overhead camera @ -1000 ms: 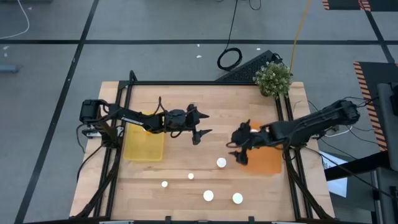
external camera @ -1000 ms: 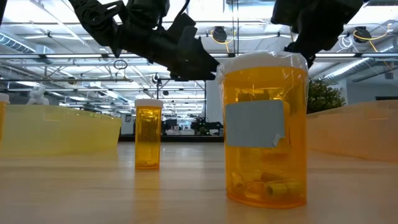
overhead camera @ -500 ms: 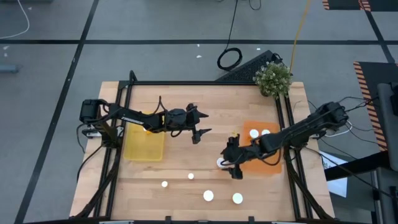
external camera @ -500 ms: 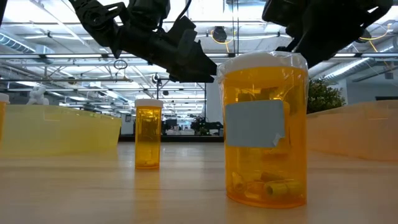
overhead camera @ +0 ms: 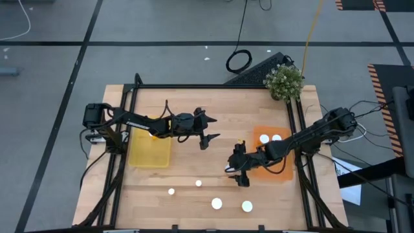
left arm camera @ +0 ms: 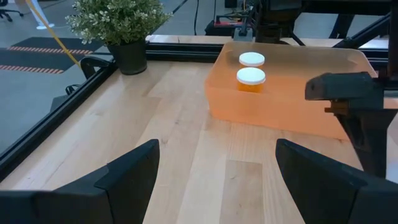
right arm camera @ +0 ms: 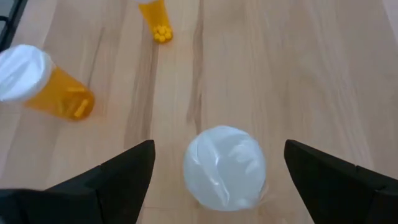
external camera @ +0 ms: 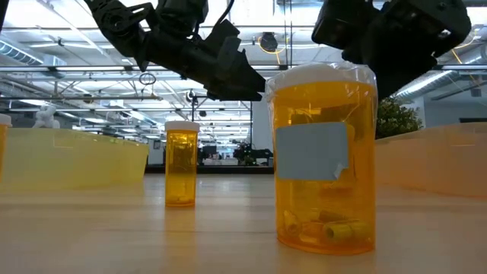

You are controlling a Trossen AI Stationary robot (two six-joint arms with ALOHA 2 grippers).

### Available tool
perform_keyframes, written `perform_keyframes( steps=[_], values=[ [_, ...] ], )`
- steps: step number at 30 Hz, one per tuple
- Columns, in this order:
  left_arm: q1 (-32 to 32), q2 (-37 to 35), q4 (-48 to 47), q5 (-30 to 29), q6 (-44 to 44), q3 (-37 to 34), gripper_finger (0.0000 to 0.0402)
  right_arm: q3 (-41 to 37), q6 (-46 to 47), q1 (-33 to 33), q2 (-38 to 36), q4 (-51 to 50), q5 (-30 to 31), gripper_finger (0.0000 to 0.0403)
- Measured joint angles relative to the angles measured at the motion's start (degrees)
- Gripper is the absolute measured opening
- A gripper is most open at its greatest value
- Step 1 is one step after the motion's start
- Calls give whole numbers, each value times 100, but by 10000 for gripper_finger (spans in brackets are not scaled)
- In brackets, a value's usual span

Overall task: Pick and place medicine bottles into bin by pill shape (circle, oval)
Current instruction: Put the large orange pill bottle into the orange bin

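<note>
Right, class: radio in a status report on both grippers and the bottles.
Right gripper open, above a white-capped bottle. Left gripper open, idle mid-table. Two bottles in orange bin. Nothing blocking.

Bright overhead light (ceiling strips); wrist foregrounds perhaps blurred.

Right gripper over a bottle just left of right bin holding two bottles; left bin opposite; four bottles along front.
</note>
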Motion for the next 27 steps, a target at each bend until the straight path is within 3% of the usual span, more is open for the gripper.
perform_keyframes(
  steps=[11,27],
  values=[
    [0,0,32,2,-4,0,326,2,-66,0,399,123,-34,348],
    [0,0,37,2,-7,0,326,-2,-46,-12,451,167,-158,249]
  ],
)
